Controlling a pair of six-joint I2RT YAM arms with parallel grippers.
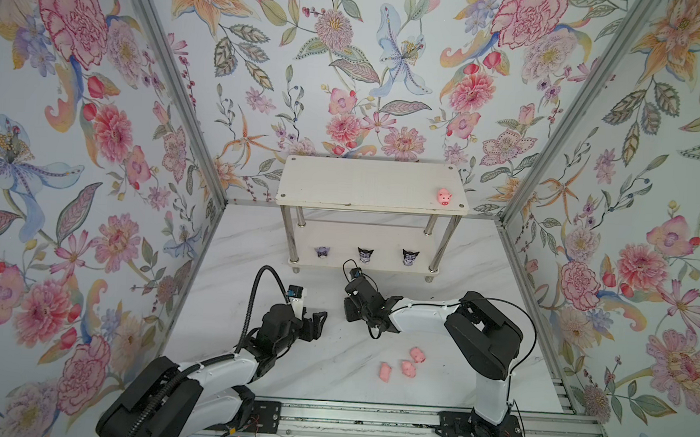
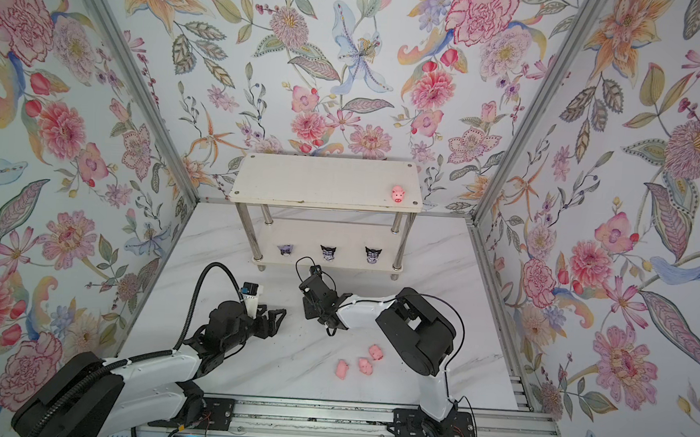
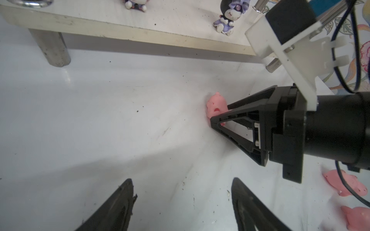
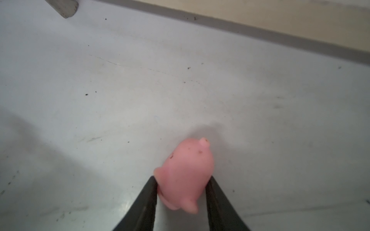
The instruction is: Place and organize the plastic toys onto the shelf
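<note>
The shelf point(image 1: 354, 182) stands at the back, with one pink pig point(image 1: 444, 197) on its top board's right end. Three purple-and-white figurines point(image 1: 322, 252) point(image 1: 365, 255) point(image 1: 410, 257) stand in a row on the lower board. Three more pigs point(image 1: 417, 354) point(image 1: 408, 368) point(image 1: 385, 371) lie on the table in front of the right arm. My right gripper point(image 4: 182, 180) is low at the table in front of the shelf. Its fingers press both sides of another pink pig point(image 4: 188, 166), seen also in the left wrist view point(image 3: 215, 106). My left gripper point(image 1: 317, 319) is open and empty, to the left of it.
The shelf's chrome legs point(image 1: 294, 241) and lower board edge point(image 3: 140, 40) lie just beyond both grippers. Floral walls close in the left, right and back. A metal rail point(image 1: 369, 420) runs along the table's front edge.
</note>
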